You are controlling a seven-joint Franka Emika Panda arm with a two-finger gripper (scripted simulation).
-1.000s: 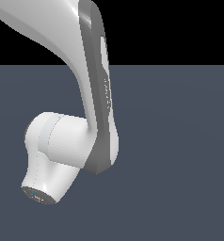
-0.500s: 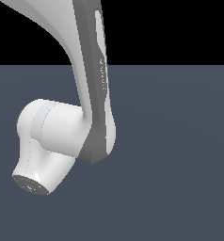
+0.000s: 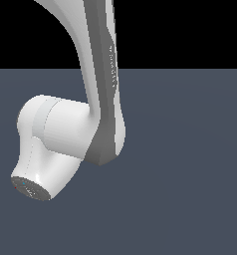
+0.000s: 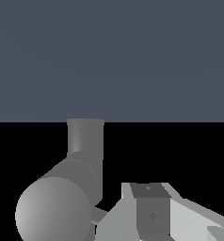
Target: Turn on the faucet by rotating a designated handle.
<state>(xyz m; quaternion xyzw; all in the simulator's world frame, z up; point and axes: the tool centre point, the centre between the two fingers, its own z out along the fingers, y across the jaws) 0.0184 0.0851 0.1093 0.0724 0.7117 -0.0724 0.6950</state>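
In the exterior view only my big white arm (image 3: 98, 104) shows; the faucet, the handle and my gripper are hidden from that view. In the wrist view a grey metal tube (image 4: 85, 141) stands upright, and a thicker grey cylinder with a rounded end (image 4: 52, 212) juts toward the camera from it. These look like close-up parts of the faucet, but I cannot tell which part is the handle. A pale blocky piece with a darker face (image 4: 151, 212) lies right beside the cylinder. It may be one of my fingers. The jaws' gap does not show.
A flat dark blue-grey floor (image 3: 190, 174) spreads under the arm, with black background above it. The arm's rounded elbow joint (image 3: 46, 129) and its end cap (image 3: 31, 188) fill the exterior view's left half.
The arm's lower joint and end cap have shifted toward the exterior view's left and slightly upward. The upper link now stands more upright.
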